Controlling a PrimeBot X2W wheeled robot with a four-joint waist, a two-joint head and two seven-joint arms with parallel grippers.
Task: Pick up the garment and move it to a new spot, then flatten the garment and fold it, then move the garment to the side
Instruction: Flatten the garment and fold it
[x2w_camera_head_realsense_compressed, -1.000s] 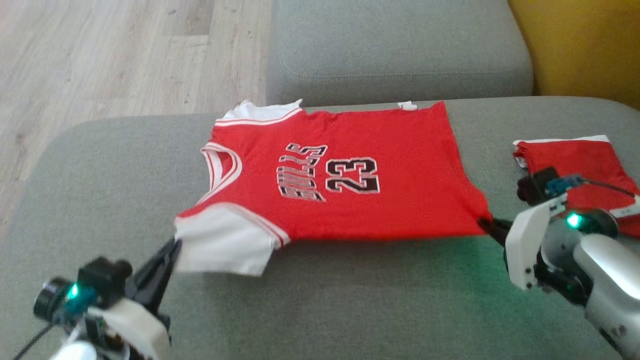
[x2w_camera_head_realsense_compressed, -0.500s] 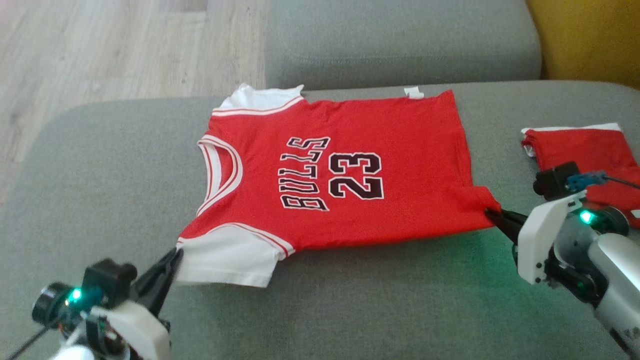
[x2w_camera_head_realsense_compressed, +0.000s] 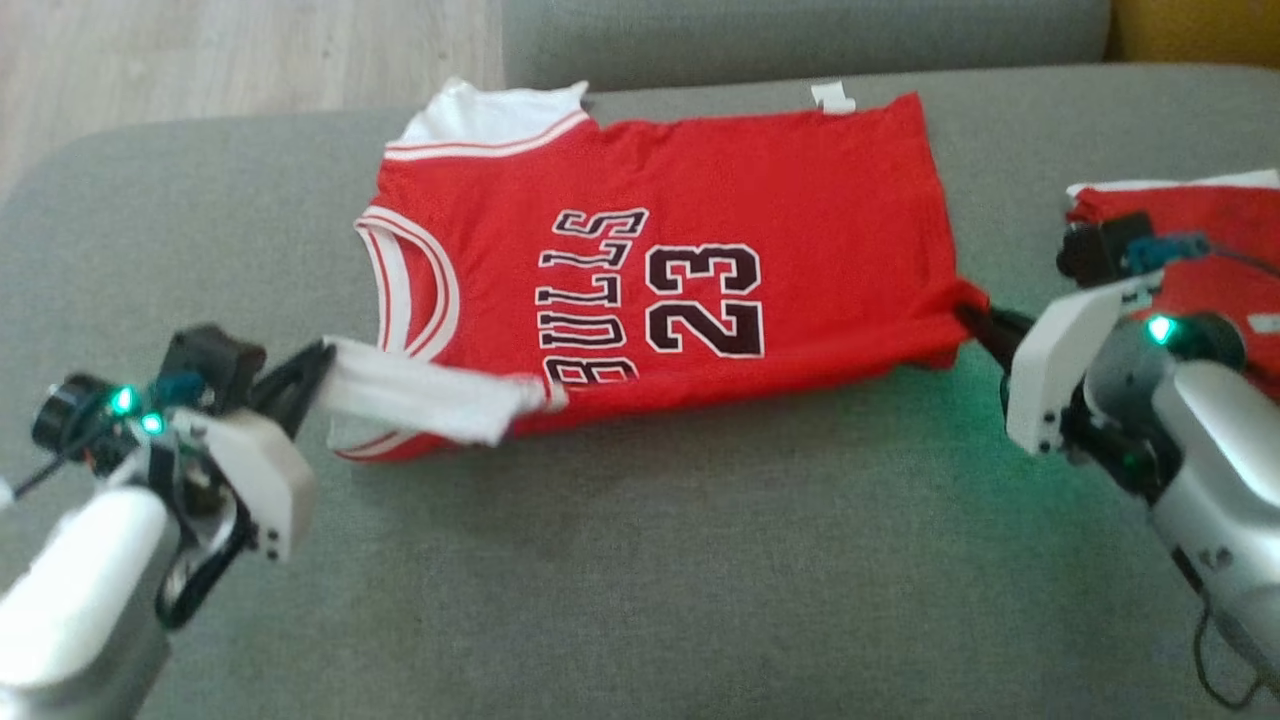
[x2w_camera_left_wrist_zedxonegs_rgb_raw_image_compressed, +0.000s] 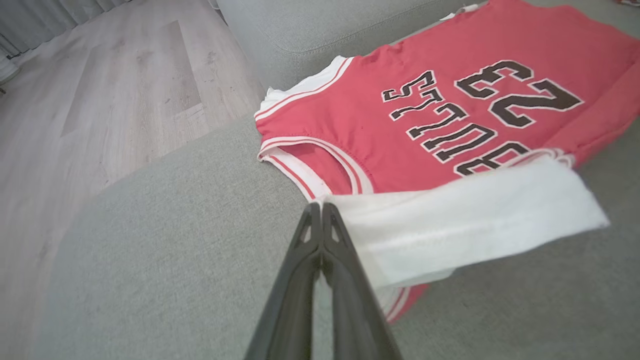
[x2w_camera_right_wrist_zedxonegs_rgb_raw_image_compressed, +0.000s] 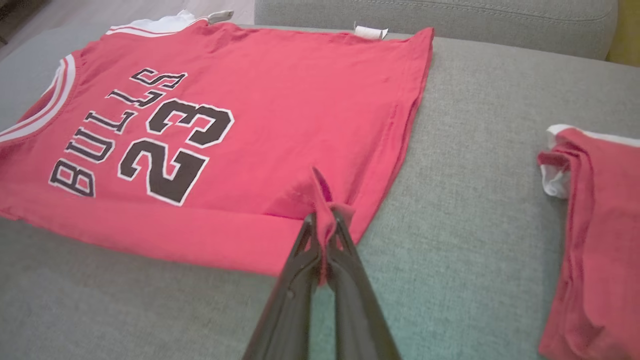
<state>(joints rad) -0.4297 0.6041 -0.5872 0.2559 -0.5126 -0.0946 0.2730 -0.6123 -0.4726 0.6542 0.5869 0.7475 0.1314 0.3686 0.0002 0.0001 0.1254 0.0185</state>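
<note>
Limp white sleeve (x2w_camera_head_realsense_compressed: 420, 392) raised over red jersey (x2w_camera_head_realsense_compressed: 700, 190), left fingers (x2w_camera_left_wrist_zedxonegs_rgb_raw_image_compressed: 300, 280) pinching

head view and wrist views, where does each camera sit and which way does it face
head view: robot's head, looking down at red jersey on sofa; left gripper and right gripper pinching it.
left wrist view: left wrist, along its shut fingers to the white sleeve.
right wrist view: right wrist, along its shut fingers to the hem corner.
shared: both wrist views catch the BULLS 23 print.
</note>
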